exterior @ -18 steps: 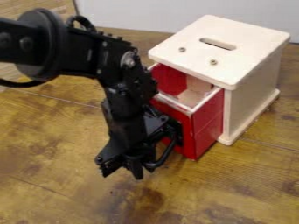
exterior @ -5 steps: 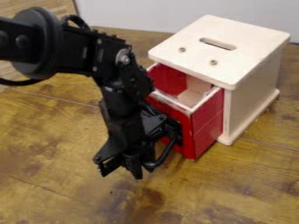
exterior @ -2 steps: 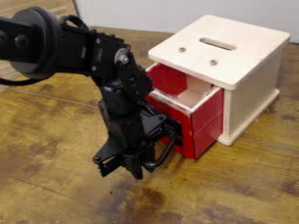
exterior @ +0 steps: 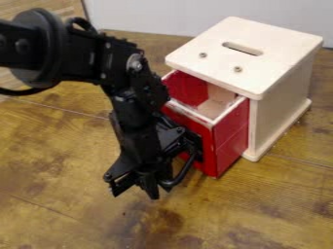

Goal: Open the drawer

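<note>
Shifted slightly leftward since the earliest frame, the arm's wrist [exterior: 134,73] now sits a little farther from the cream cube [exterior: 267,83], while the drawer [exterior: 211,117] looks unmoved. At the left, the black arm [exterior: 62,49] reaches in from the frame's edge, with bare wooden floor [exterior: 53,165] below it and along the bottom of the view. Next comes the gripper [exterior: 154,185], low over the floor, its fingers together; whether the handle is caught between them, I cannot tell. Just right of it, the black loop handle [exterior: 192,165] shows only in part, against the drawer's front. Little room shows between gripper and drawer front; floor lies open below the drawer and to the right of the cube. The drawer stands partly out of the cube's left-facing side, under the overhanging top. Its outside is glossy red, its upper rims pale, its inside red with a pale patch. Rightmost, the cube carries a slot and two round metal fittings in its top, and a pale wall [exterior: 196,12] runs behind.
</note>
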